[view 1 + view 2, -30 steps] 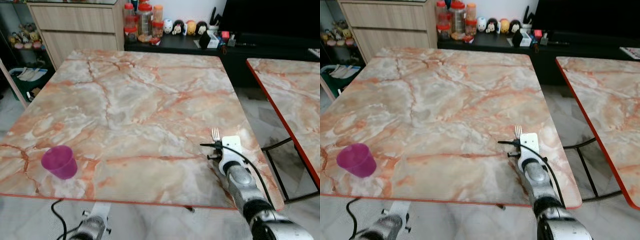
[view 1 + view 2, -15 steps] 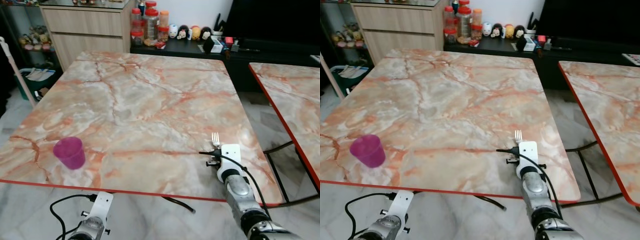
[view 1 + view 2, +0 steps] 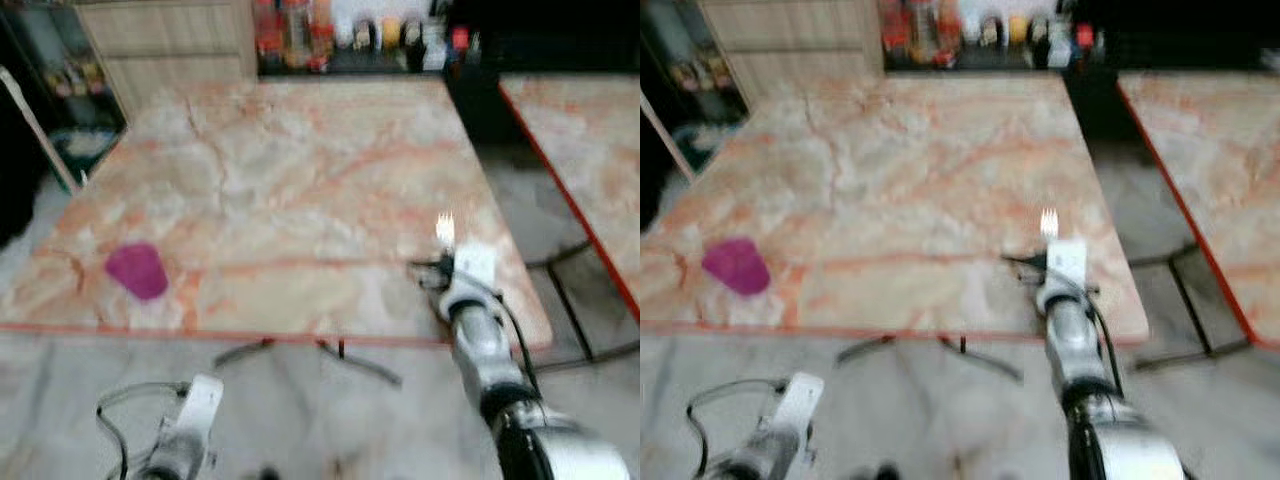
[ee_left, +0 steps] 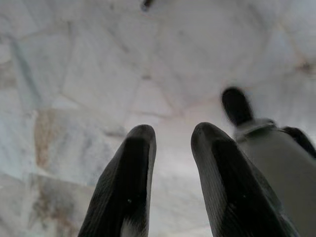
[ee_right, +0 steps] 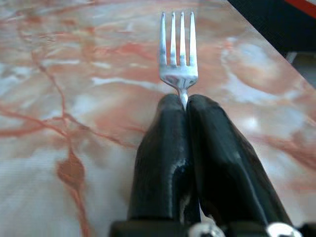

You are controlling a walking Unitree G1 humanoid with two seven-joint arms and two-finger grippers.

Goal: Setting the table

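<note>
While both head views are blurred, the following can be read.

Right gripper (image 5: 183, 106): fingers pressed together on the neck of a fork (image 5: 177, 49), above the near right part of the surface.
Fork (image 3: 444, 229): silver, four tines pointing away from the robot past the fingertips; its handle is hidden between the fingers; in the head views it stands just beyond the white wrist.
Left gripper (image 4: 170, 136): fingers parted with nothing between them, hanging low at the robot's left, below the surface edge, over the pale tiled floor (image 4: 89, 74).
Surface (image 3: 300, 180): marble pattern of orange veins on cream, with a red edge along the near side.
Cup (image 3: 137, 270): purple, resting on the near left part of the surface, well apart from the fork.
Second table (image 3: 580, 130): same marble pattern, to the right, separated by a gap.
Background: wooden cabinet (image 3: 790, 35) and a dark shelf with jars (image 3: 290, 30), too blurred to detail.
</note>
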